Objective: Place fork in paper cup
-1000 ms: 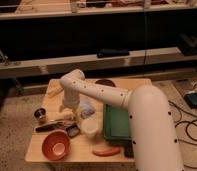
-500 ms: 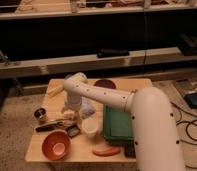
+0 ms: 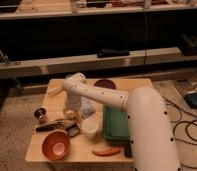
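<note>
Seeing a wooden desk (image 3: pixel 134 87) carrying everything, with dark shelving (image 3: pixel 92 35) running behind its far edge. Watching a thick white arm (image 3: pixel 142 120) rising over the near right corner, crossing toward the far left corner, bending there and dropping toward the left half of the desk. Finding a green tray (image 3: pixel 116 127) lying along the right edge, partly hidden by the arm. Noting an orange bowl (image 3: pixel 56 145) sitting open side up by the near left corner. Spotting a dark red plate (image 3: pixel 106 84) lying at the middle of the far edge. Making out the paper cup (image 3: pixel 89 127) standing upright in the near half, just beside the tray's left side and right of the bowl, apart from it. Picking out an orange-red elongated thing (image 3: pixel 106 151) lying along the near edge in front of the tray. Finding a dark-handled utensil (image 3: pixel 49 126) lying behind the bowl, and a small metal cup (image 3: pixel 40 113) standing behind it, near the left edge. Placing the claw (image 3: pixel 70 115) low over the left half, between the metal cup and the paper cup. Finding the claw standing about half open and still closing, not yet gripping anything. Making out the fork (image 3: pixel 59 121) only as a thin pale streak lying along the dark-handled utensil, just beside the claw and outside the paper cup; not being able to tell whether touching the claw.
</note>
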